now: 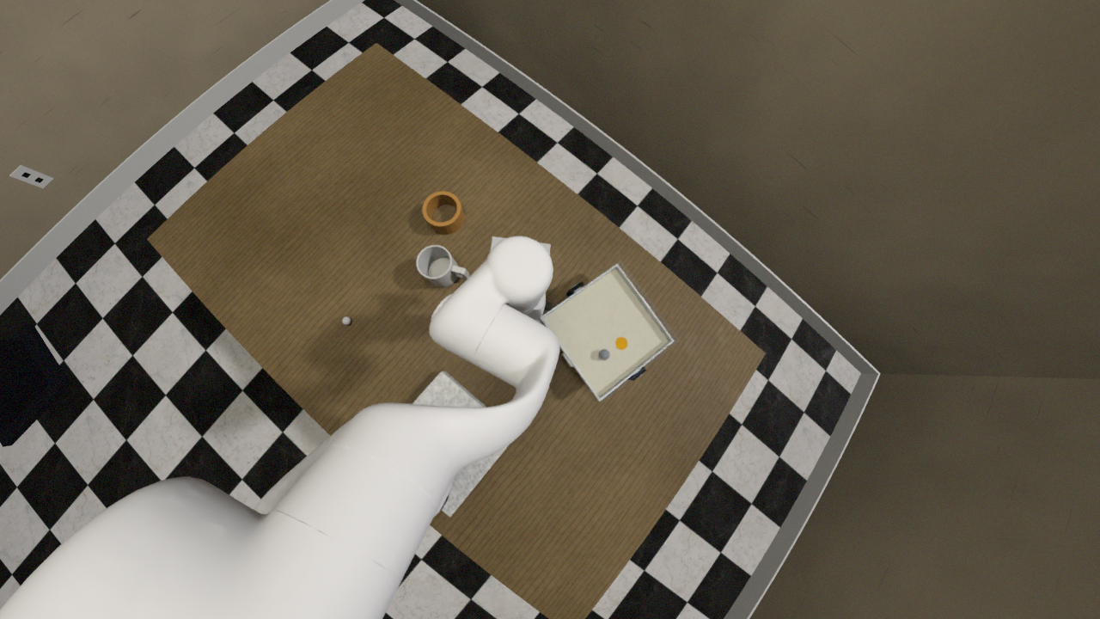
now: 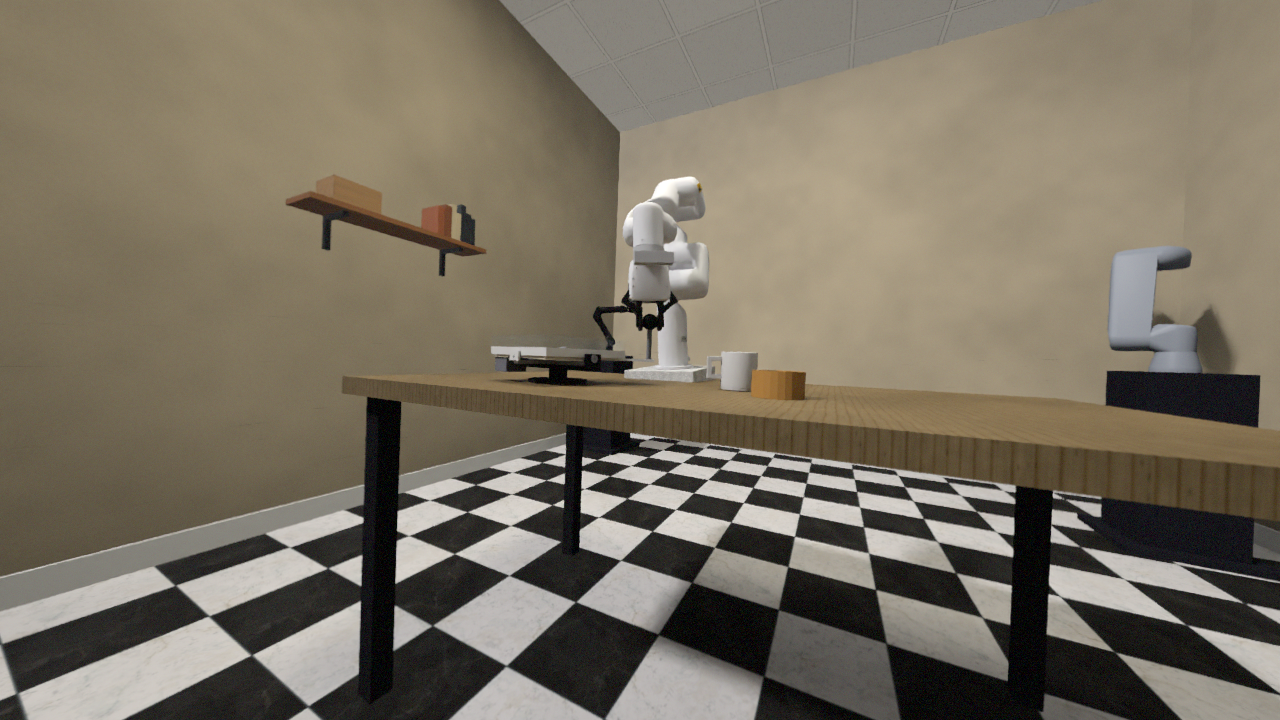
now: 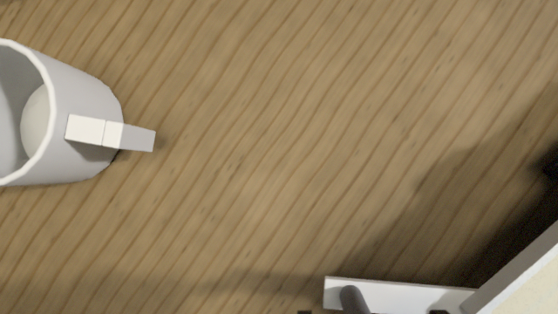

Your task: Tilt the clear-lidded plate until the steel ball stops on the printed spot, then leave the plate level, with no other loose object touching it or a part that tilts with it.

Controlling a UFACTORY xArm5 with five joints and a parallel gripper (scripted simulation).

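Note:
The square plate, white-rimmed and cream inside, sits on a black pivot stand at the table's right. The steel ball lies on it close beside the orange printed spot, apart from it toward the arm. A white tab with a grey upright handle post sticks out from the plate's near corner. My gripper is shut on that post from above. In the top view the arm's wrist hides it. The plate looks about level in the side view.
A white mug stands left of the gripper, handle toward it. An orange ring lies beyond the mug. A small loose ball lies on the table far left. The arm's base plate is at the front edge.

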